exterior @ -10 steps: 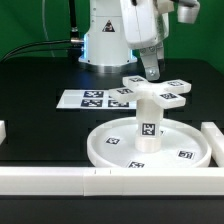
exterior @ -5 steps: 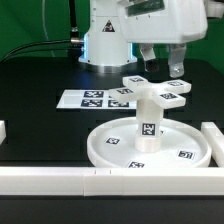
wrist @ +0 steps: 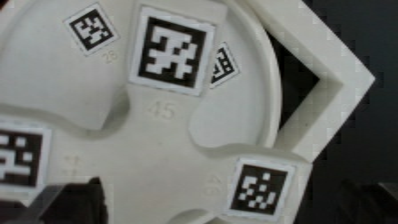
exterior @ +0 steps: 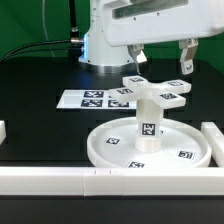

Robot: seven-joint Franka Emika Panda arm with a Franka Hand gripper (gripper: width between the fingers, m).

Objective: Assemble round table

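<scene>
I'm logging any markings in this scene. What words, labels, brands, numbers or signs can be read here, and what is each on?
No readable words or brands.
Cross-shaped foot: black-and-white square tags, patterns only, and the moulded numbers 45 and 46.
Leg: one pattern tag.
Round disc: pattern tags.
Marker board: pattern tags.
Robot base: small dark mark, too blurred to read.

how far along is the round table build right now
Looks nearly done: the leg stands upright in the hub of the round disc, and the cross-shaped foot sits on top of the leg. Nothing is in hand; the gripper is open above the foot, fingers apart and clear of it. Whether the foot is fully tightened cannot be told, so that check or a final twist may remain.
</scene>
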